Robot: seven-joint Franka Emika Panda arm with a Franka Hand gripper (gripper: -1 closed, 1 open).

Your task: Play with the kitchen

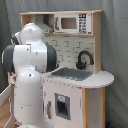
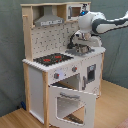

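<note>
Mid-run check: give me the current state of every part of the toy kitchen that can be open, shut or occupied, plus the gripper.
Oven door: open, swung out sideways.
Stovetop: bare, nothing on the red rings.
Sink: no items visible in the basin.
Microwave: door shut.
Faucet: upright behind the sink.
Gripper: low over the sink area; fingers unclear.

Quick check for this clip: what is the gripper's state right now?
Gripper: over the kitchen sink in the second exterior view; open or closed cannot be told.
</note>
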